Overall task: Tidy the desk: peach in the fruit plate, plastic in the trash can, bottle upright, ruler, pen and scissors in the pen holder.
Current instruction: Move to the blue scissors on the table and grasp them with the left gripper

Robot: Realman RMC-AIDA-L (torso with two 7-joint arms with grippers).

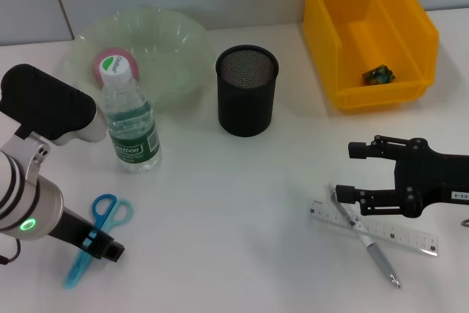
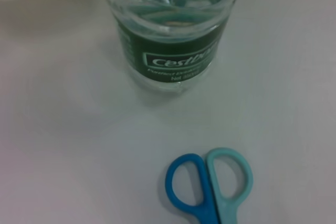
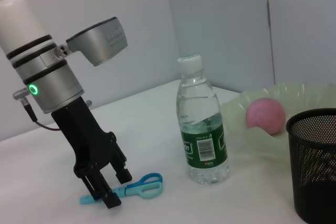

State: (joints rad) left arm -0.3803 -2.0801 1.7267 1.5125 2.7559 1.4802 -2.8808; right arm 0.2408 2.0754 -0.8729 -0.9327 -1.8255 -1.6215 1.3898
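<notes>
White surface (image 1: 242, 203), plain and matte, backed by pale grey wall panels.

Left side: the left gripper (image 1: 99, 245) is down at the surface, its fingers (image 3: 111, 199) spread wide and straddling the blades of the scissors (image 1: 97, 236), which lie flat with blue and light blue handles pointing toward the bottle. Whether the fingers actually touch the blades cannot be told. The bottle (image 1: 130, 119) stands upright just beyond the scissor handles, white cap on, green label, clear liquid inside.

Behind the bottle: fruit plate (image 1: 165, 42), translucent pale green with a scalloped rim. It holds the peach (image 1: 110, 60), pink, resting toward the plate's left side and partly hidden behind the bottle cap in the head view.

Centre: pen holder (image 1: 247, 91), black mesh cylinder, upright, standing just right of the fruit plate. No contents visible through its mouth.

Right rear: trash can (image 1: 344, 49), a yellow open bin. One small dark green crumpled piece of plastic (image 1: 379, 74) lies on its floor near the front wall.

Right front: the right gripper (image 1: 350, 173) is held sideways well above the surface, fingers spread wide apart with nothing between them. Below its lower finger the ruler (image 1: 381, 229), clear, lies flat, and the pen (image 1: 370, 243) lies crossed over it, tip pointing toward the front edge
</notes>
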